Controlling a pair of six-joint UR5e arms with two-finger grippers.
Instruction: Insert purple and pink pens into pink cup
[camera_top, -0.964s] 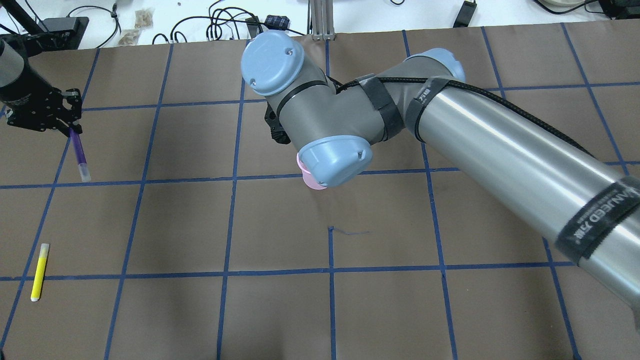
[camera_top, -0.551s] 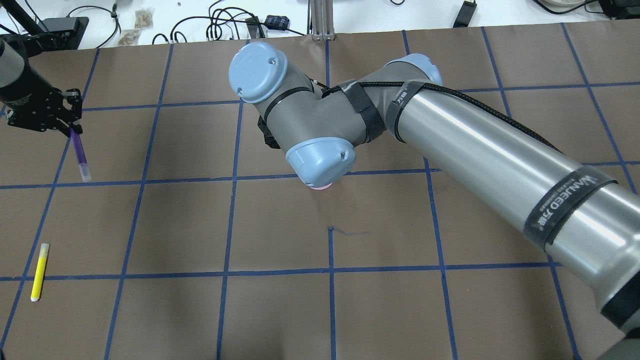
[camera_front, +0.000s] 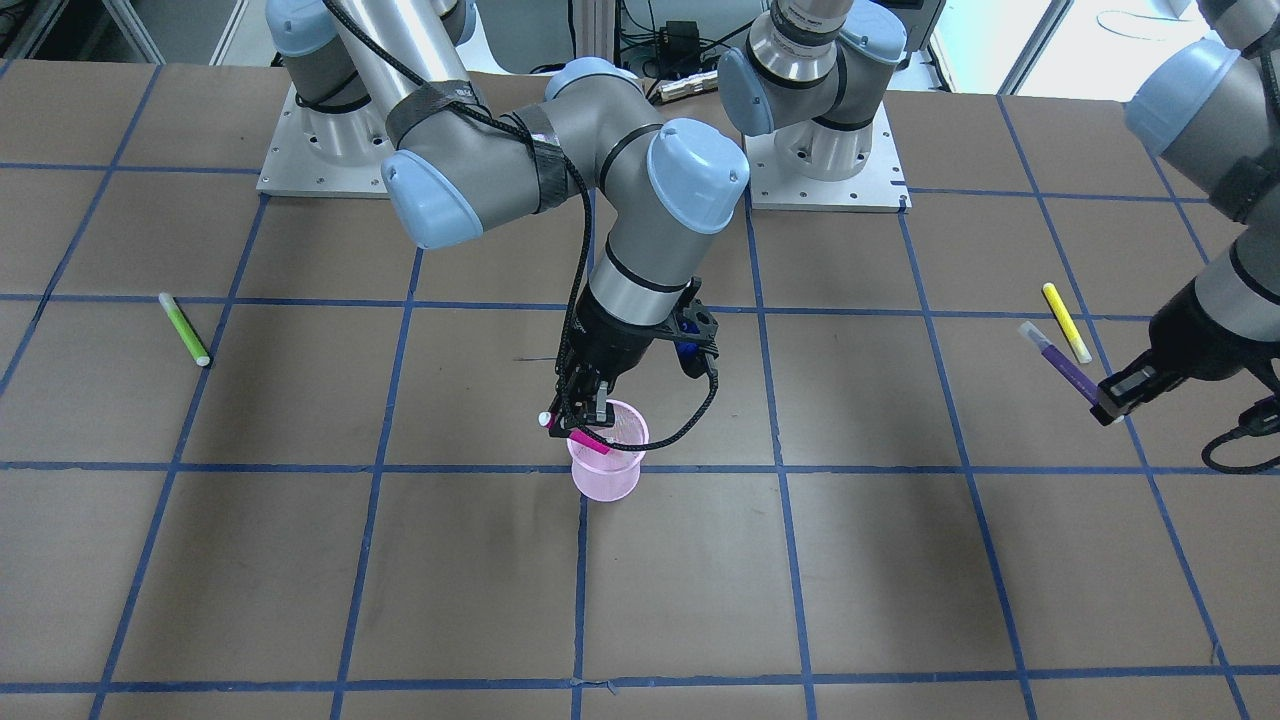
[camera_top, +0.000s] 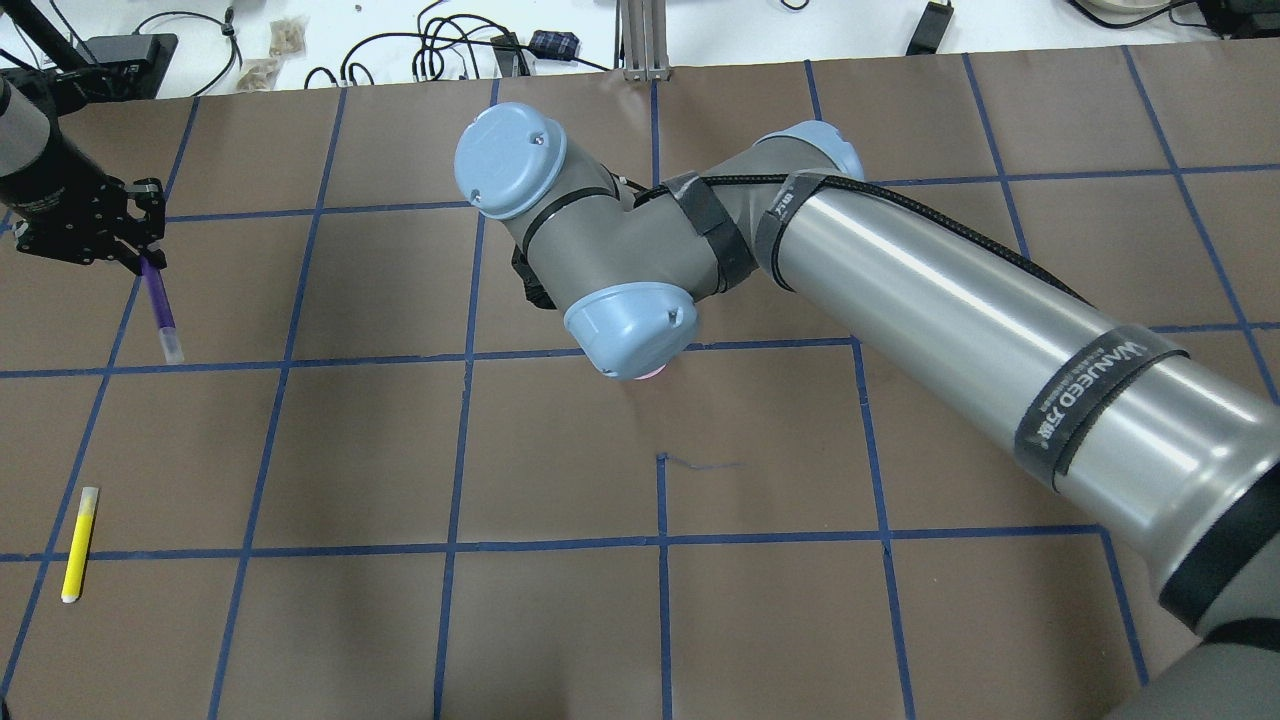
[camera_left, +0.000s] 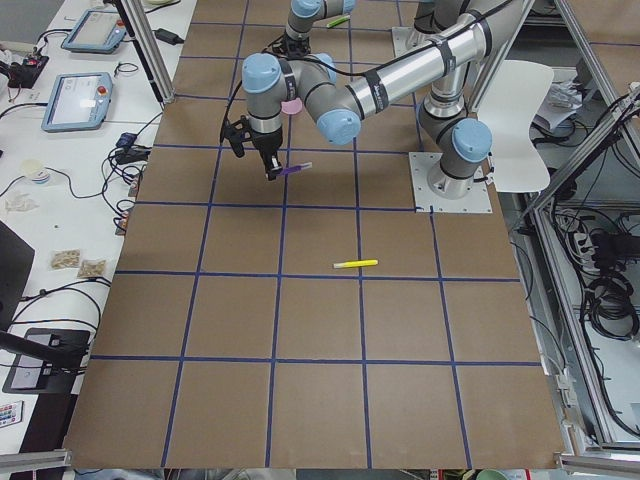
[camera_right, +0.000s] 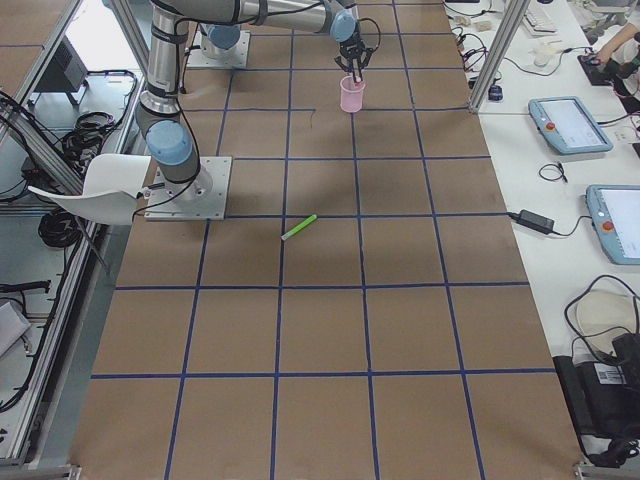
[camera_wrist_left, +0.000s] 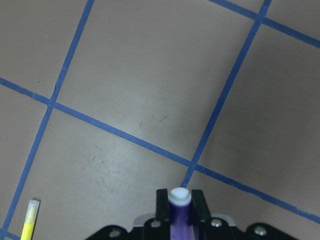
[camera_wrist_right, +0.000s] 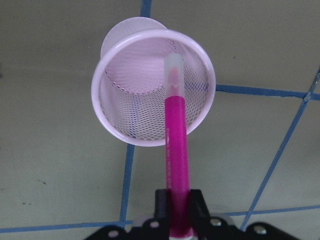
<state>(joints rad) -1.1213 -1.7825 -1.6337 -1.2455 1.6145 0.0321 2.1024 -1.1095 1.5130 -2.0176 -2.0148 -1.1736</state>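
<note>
The pink mesh cup (camera_front: 604, 482) stands upright near the table's middle. It also shows in the right wrist view (camera_wrist_right: 125, 110). My right gripper (camera_front: 578, 420) is shut on the pink pen (camera_front: 588, 438) just above the cup's rim. In the right wrist view the pink pen (camera_wrist_right: 177, 150) points its clear cap over the cup's mouth. In the overhead view my right arm hides all but a sliver of the cup (camera_top: 645, 375). My left gripper (camera_top: 143, 260) is shut on the purple pen (camera_top: 158, 305) and holds it above the table, far from the cup. The purple pen also shows in the front view (camera_front: 1058, 362).
A yellow pen (camera_top: 79, 543) lies on the table on my left side, near the left gripper. A green pen (camera_front: 185, 329) lies on my right side. Blue tape lines grid the brown table. Cables and devices lie beyond the far edge.
My right arm has moved left and over the cup, so the overhead view now shows only a sliver of it. The left gripper and purple pen have not moved.
</note>
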